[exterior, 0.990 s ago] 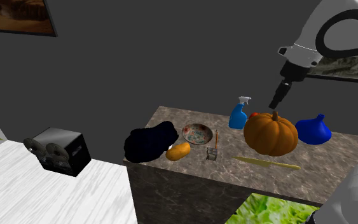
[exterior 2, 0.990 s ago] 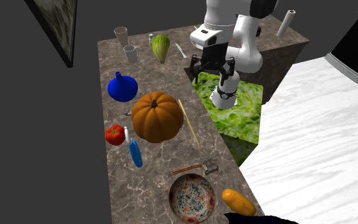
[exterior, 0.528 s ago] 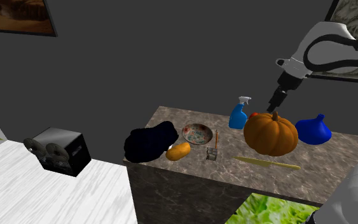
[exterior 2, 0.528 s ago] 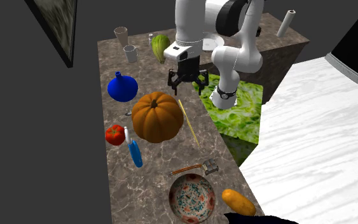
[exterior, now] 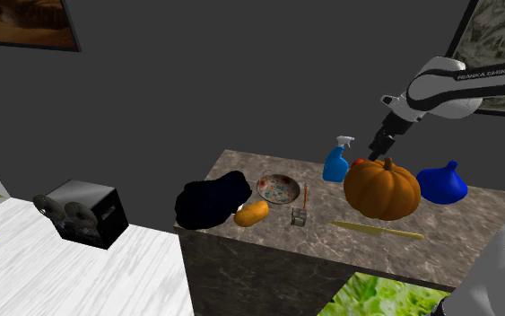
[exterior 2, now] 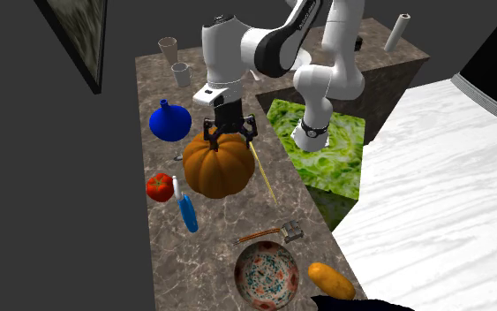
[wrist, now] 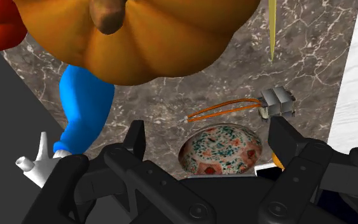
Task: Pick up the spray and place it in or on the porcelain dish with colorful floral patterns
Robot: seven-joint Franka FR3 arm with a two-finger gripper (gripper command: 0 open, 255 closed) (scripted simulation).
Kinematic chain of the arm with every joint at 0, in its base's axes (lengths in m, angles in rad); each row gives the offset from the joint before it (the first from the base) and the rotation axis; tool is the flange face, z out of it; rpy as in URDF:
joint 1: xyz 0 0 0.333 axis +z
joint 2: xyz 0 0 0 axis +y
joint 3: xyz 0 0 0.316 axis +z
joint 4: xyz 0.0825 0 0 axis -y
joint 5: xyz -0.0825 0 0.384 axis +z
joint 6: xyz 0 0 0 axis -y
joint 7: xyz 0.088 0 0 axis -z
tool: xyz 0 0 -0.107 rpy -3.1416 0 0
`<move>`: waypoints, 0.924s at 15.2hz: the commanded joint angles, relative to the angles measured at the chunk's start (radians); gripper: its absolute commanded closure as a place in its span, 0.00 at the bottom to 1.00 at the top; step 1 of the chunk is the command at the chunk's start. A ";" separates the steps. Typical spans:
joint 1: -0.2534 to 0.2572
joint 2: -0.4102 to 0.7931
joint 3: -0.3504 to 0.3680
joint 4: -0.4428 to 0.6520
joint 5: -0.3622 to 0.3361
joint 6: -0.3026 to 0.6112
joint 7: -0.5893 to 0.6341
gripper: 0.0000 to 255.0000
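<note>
The spray, a blue bottle [exterior: 335, 165] with a white trigger head, lies on the marble counter between a red tomato [exterior 2: 159, 186] and a big orange pumpkin [exterior 2: 217, 163]; in the other views the bottle [exterior 2: 187, 211] [wrist: 85, 108] is just as plain. The floral dish [exterior: 278, 188] [exterior 2: 267, 276] [wrist: 220, 149] sits farther along the counter, near its end. My gripper [exterior: 376, 155] [exterior 2: 230, 133] [wrist: 209, 137] hangs open right above the pumpkin's top, holding nothing, a short way from the bottle.
A blue vase [exterior 2: 169, 122] stands beyond the pumpkin [exterior: 382, 188]. A thin yellow stick [exterior 2: 262, 170] lies along the counter's edge. A small grey metal thing with two thin orange strips rests by the dish, an orange oval thing [exterior 2: 330, 279] and a black shape [exterior: 211, 200] past it.
The arm has swung from above the stand across the counter, bringing the gripper over the pumpkin. Its fingers stayed open. Nothing on the counter has moved.
</note>
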 commanded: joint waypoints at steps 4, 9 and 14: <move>0.141 0.207 -0.214 0.092 0.180 0.095 -0.278 0.00; 0.266 0.559 -0.421 0.259 0.607 0.040 -0.688 0.00; 0.043 0.886 -0.292 0.472 0.929 -0.115 -0.955 0.00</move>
